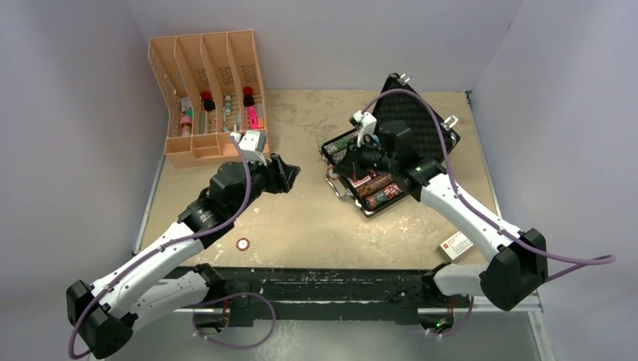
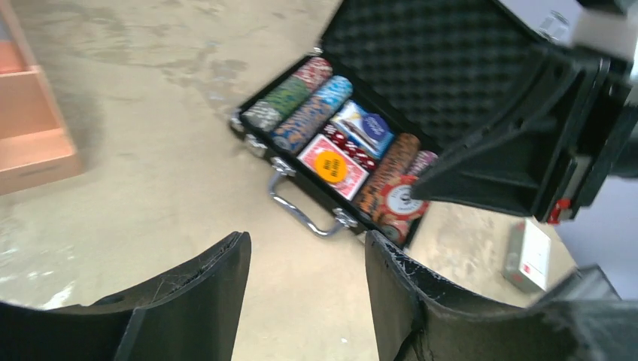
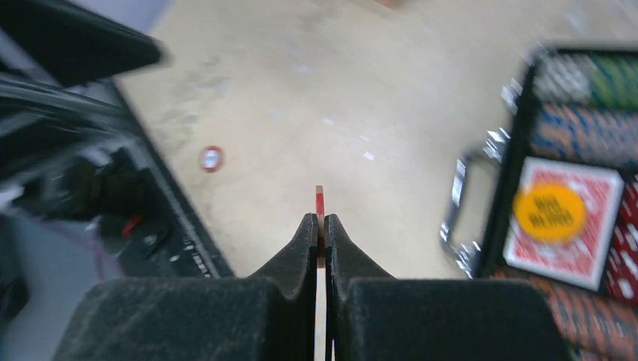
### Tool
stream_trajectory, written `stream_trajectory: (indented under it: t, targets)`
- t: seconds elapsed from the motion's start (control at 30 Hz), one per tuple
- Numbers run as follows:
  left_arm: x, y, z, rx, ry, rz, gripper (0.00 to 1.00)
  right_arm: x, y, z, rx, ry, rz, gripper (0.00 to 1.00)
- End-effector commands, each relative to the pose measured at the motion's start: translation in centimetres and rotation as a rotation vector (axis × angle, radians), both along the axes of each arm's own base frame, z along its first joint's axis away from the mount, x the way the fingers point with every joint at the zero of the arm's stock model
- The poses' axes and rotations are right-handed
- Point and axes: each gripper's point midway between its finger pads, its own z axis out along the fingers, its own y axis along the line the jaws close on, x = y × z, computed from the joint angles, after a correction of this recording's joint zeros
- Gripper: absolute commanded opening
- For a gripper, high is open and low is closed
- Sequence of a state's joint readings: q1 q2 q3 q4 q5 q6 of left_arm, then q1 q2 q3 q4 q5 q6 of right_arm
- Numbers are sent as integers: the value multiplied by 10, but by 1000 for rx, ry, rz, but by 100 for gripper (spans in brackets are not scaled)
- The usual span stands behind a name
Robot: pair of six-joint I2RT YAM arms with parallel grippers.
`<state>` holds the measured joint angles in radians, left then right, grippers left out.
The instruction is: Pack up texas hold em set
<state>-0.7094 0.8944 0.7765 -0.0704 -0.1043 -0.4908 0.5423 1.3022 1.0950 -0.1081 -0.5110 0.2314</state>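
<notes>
Loose chip (image 1: 243, 244): laid flat on the table, near its front edge.
Left claw (image 1: 290, 174): fingers held apart, nothing gripped.
Case (image 1: 421, 126): opened right of centre; long axis set diagonally, handle (image 1: 336, 184) pointed near-left, lid raised far-right.
Right claw (image 3: 320, 223): clamped on 1 held chip (image 3: 320, 197), edge-on.
Surface: scuffed tan table (image 1: 301, 218), enclosed by pale walls.

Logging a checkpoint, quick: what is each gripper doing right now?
Left gripper: open, holding nothing.
Right gripper: closed on a thin round red-and-white poker chip, seen edge-on.
</notes>
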Motion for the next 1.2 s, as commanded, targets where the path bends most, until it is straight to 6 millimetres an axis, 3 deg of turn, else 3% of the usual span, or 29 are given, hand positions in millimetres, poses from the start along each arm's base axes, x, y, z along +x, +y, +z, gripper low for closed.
stream_trajectory:
  t: [0.0, 0.1, 0.23, 0.33, 0.73, 0.97, 1.03, 1.17]
  targets:
    - [21, 35, 21, -12, -36, 236, 57, 19, -64, -48, -222, 96, -397, 0]
    - [24, 38, 15, 6, -22, 261, 57, 12, -95, -82, -358, 198, -540, 0]
    - [24, 35, 12, 13, -12, 250, 57, 3, -121, -117, -564, 335, -630, 0]
    - [23, 29, 13, 11, -10, 216, 57, -1, -122, -132, -604, 380, -622, 0]
    - [23, 27, 12, 20, -4, 208, 56, 10, -120, -146, -691, 340, -544, 0]
    - [23, 28, 14, 24, -6, 211, 56, 13, -118, -154, -731, 333, -482, 5]
    - [23, 28, 16, 22, -10, 207, 56, 13, -120, -155, -751, 332, -485, 10]
    - [23, 29, 19, 20, -17, 214, 56, 16, -119, -143, -744, 295, -504, 31]
